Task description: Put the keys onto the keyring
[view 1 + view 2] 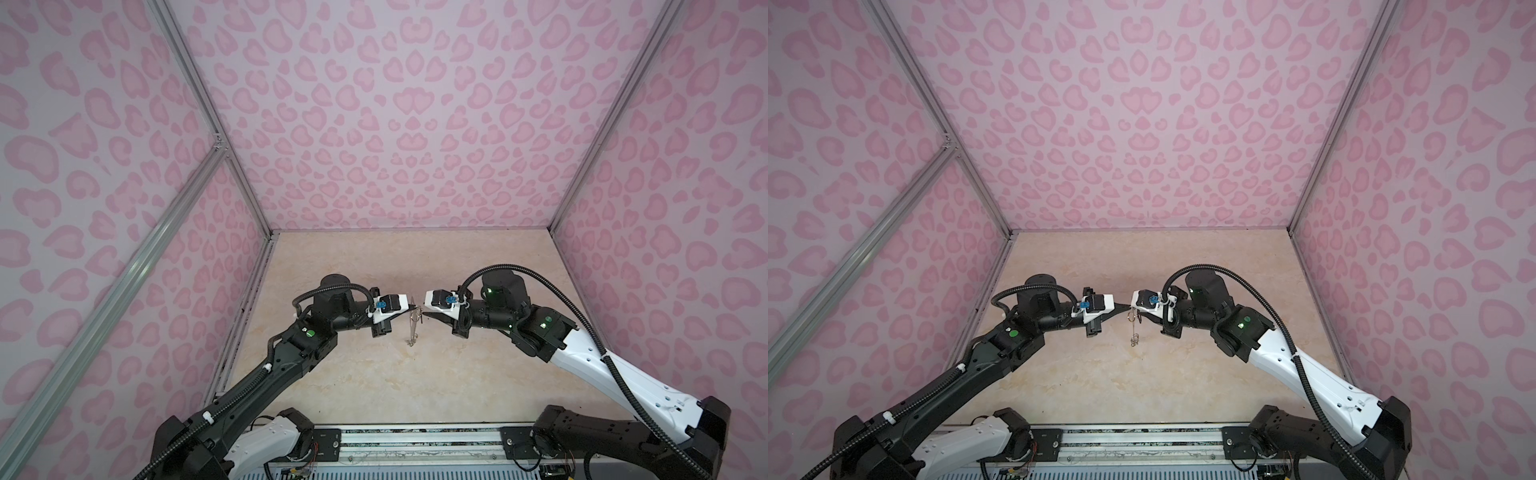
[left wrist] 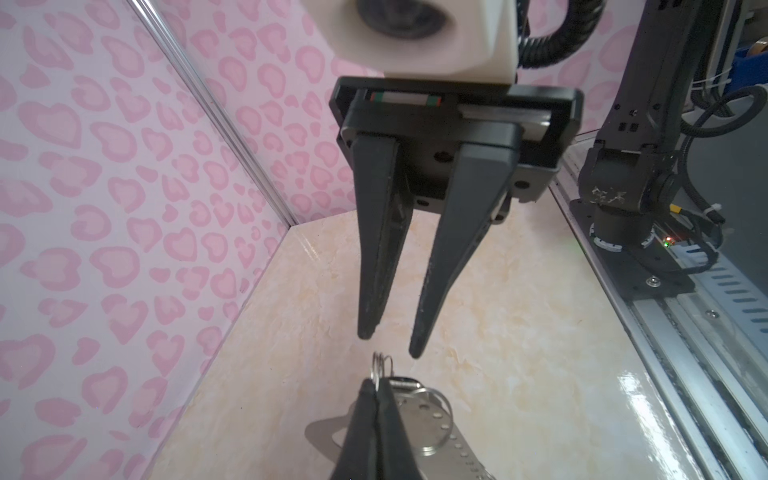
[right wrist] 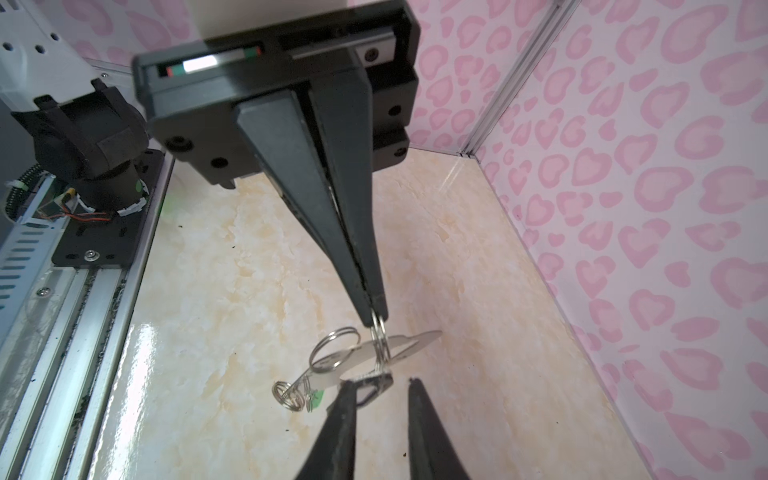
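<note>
left gripper (image 3: 376, 318): clamped on a split ring (image 3: 381, 334), above mid table (image 1: 374, 382).
keyring (image 3: 405, 344): hangs from that ring, edge-on in both top views, long axis far to near, loose rings (image 3: 286, 395) at near end.
green tag (image 3: 316, 400): by near end.
right gripper (image 2: 390, 345): jaws slightly apart, empty, just right of keyring.

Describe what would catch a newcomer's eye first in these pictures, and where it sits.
Pink heart-print walls enclose the scene. Mid-table, the two arms meet tip to tip: the left tool is shut on a split ring, so the keyring dangles above the marbled table, and the right tool stands open facing it.
</note>
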{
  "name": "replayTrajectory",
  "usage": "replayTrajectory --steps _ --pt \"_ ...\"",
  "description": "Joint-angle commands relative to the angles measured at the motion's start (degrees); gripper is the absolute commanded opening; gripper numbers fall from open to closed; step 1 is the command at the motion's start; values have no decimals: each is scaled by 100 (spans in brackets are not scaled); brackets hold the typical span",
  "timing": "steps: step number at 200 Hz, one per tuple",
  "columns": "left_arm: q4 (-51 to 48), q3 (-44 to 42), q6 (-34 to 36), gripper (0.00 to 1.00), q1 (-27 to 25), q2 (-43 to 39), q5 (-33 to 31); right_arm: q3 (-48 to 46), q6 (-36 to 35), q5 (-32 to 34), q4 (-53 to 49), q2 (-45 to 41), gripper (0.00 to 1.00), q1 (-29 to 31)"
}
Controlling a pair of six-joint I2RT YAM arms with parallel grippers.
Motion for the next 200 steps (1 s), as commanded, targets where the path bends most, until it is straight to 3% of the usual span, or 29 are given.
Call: replayTrajectory --steps 1,76,122,165,200 --pt "492 -31 -175 3 10 -57 326 -67 234 -212 428 -16 22 -1" --pt "419 -58 -150 3 10 -128 430 -6 254 -200 442 57 16 76" --pt "214 -17 -17 3 10 -147 379 -19 246 -265 452 72 0 87" --pt "-796 423 724 23 -61 -199 -530 253 137 13 -241 251 0 82" --pt "-1590 768 1622 25 -510 -209 -1396 390 149 -110 -477 397 0 78"
